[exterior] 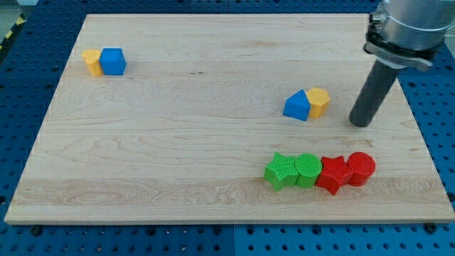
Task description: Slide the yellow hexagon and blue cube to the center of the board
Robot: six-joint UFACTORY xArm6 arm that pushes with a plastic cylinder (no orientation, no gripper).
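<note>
The yellow hexagon [319,102] lies right of the board's middle, touching a blue wedge-like block [297,106] on its left. The blue cube [113,61] sits near the board's top left corner, touching a small yellow block [91,62] on its left whose shape I cannot make out. My tip [361,124] rests on the board to the right of the yellow hexagon and slightly below it, with a gap between them. It is far from the blue cube.
A row of blocks lies at the lower right: a green star [281,171], a green cylinder [308,169], a red star [333,173] and a red cylinder [360,168]. The wooden board [178,142] is bordered by a blue perforated table [21,92].
</note>
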